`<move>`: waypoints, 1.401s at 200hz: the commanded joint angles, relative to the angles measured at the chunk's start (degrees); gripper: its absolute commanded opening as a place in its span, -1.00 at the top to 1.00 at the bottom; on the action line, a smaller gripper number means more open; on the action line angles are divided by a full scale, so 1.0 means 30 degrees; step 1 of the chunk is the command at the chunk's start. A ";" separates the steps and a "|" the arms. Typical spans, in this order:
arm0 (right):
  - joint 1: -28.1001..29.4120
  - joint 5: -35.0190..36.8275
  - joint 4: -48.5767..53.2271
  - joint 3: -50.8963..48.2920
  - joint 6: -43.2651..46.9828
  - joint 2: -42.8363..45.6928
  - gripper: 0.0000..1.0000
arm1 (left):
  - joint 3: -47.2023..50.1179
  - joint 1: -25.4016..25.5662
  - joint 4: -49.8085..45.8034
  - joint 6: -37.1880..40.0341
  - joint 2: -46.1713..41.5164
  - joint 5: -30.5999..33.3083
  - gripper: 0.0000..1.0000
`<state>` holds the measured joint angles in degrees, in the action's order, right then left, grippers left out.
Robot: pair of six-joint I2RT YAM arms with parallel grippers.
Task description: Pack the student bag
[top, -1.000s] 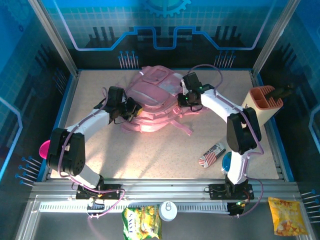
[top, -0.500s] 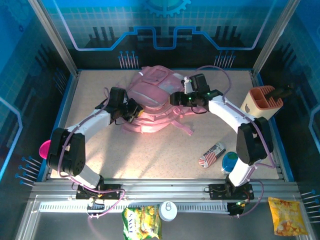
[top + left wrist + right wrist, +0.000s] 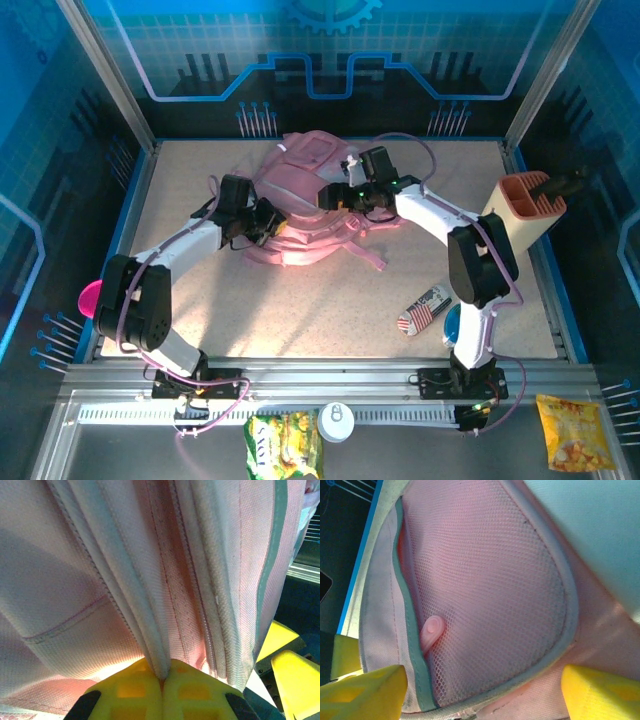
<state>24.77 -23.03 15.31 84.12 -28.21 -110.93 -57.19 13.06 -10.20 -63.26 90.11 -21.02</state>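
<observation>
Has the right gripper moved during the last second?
Yes. The right gripper has shifted leftward over the student bag, farther from the pen holder.

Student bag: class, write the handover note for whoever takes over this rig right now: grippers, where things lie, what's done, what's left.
Left gripper: shut, pinching a fold of the student bag.
Right gripper: open over the bag's mesh pocket.
Bag lies at the table's back middle; pen holder stands at the right edge; flag-print item lies front right.
Done: bag held by the left gripper.
Left: pen holder and flag-print item lie outside the bag, unpacked.
</observation>
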 commanded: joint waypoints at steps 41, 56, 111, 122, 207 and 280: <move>0.1256 -0.2790 0.0400 -0.1032 0.2371 0.1004 -0.55 | -0.0455 0.0538 -0.0206 0.0639 0.0491 -0.1127 0.91; 0.1375 -0.2941 0.0360 -0.1784 0.2869 0.1573 -0.50 | -0.0558 0.0538 -0.0233 0.0665 0.0544 -0.1117 0.91; 0.1410 -0.2524 0.0353 -0.2881 0.4395 0.2408 -0.31 | -0.0722 0.0539 -0.0412 0.0635 0.0536 -0.0976 0.90; 0.1410 -0.2071 0.0511 -0.2746 0.4642 0.2336 -0.24 | -0.0796 0.0539 -0.0432 0.0617 0.0568 -0.0992 0.90; 0.1903 0.1877 0.1831 -0.1088 0.5607 0.1528 0.54 | -0.0909 0.0568 -0.0470 0.0610 0.0573 -0.1040 0.90; 0.3550 0.3075 0.2221 -0.1640 0.6862 0.2144 0.93 | -0.1367 0.1255 0.0231 0.0225 0.1300 -0.1315 0.89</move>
<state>32.27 -14.20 20.56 79.35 -10.24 -105.56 -58.26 14.24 -10.94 -62.87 92.49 -20.99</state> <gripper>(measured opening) 0.067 0.053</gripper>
